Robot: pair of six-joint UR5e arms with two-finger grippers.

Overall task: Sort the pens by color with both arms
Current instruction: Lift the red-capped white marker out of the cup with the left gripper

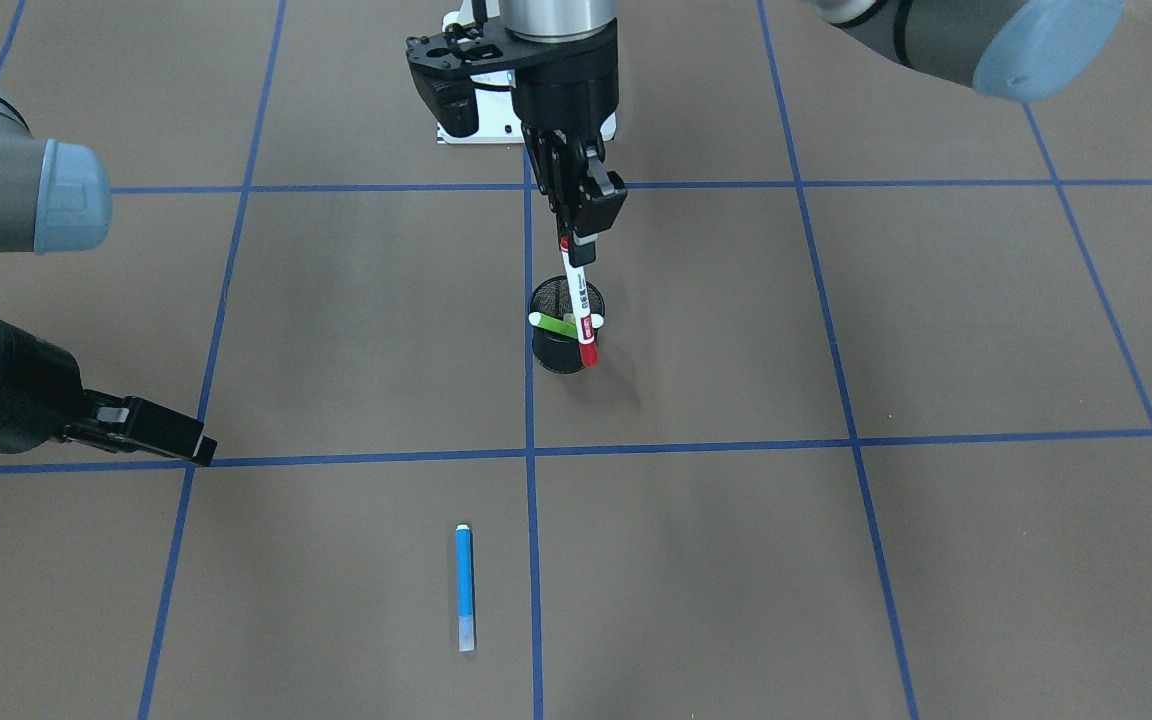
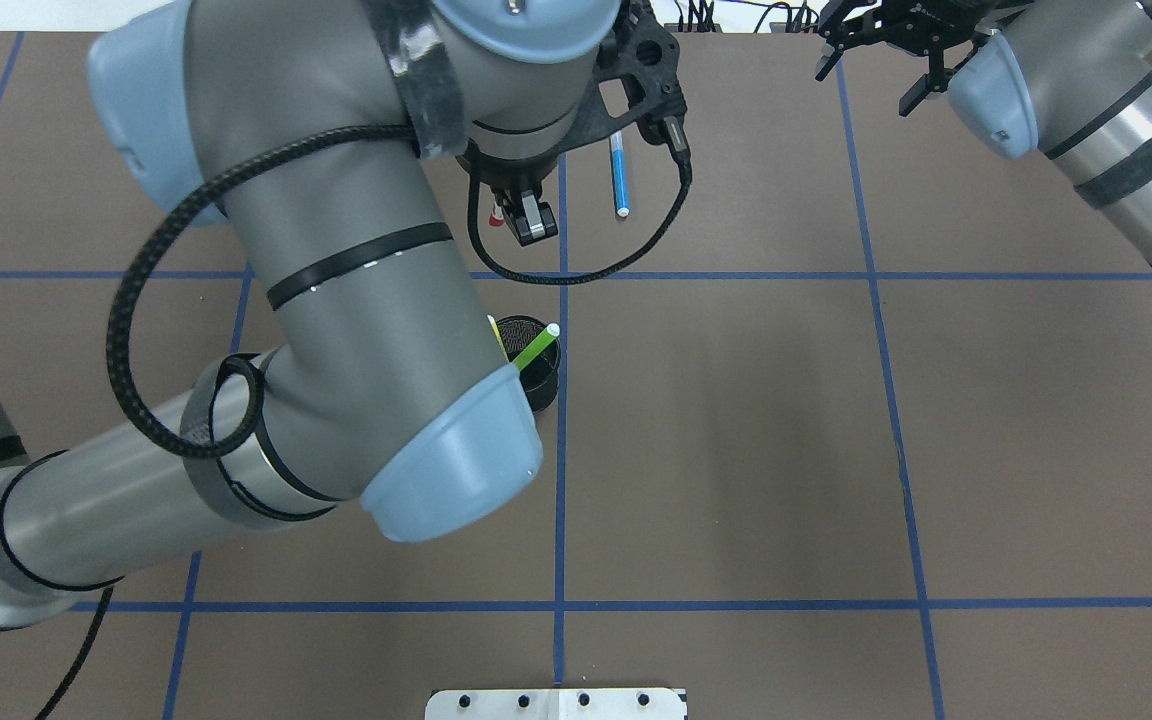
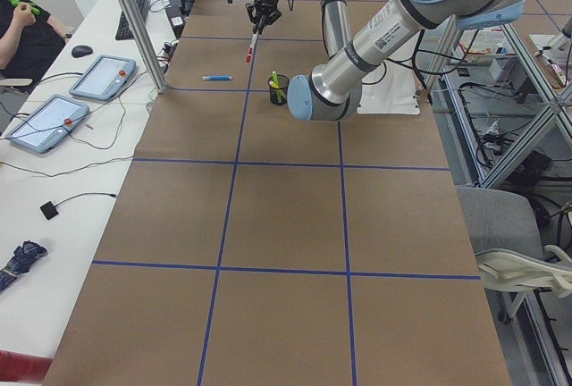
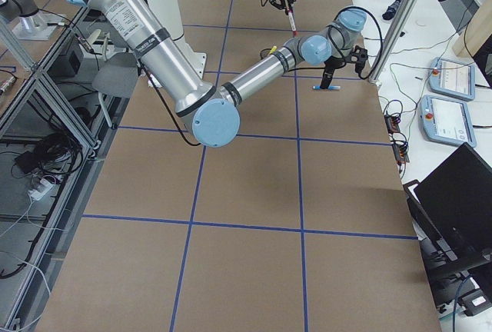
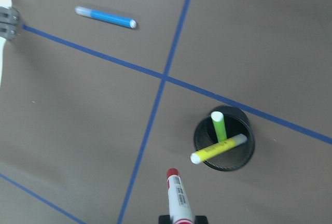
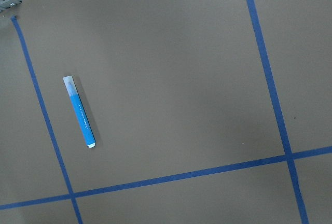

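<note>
Red-capped white pen (image 1: 577, 298) hangs upright, clenched in the left end effector (image 1: 576, 235). Black mesh cup (image 1: 558, 356) stands apart, toward the robot.

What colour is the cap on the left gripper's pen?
Red cap on the white pen in the left gripper; front-facing view shows it best.

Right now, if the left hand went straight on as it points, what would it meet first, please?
Probably the bare table beside the mesh cup, the held red-capped pen touching first; depth is unclear.
</note>
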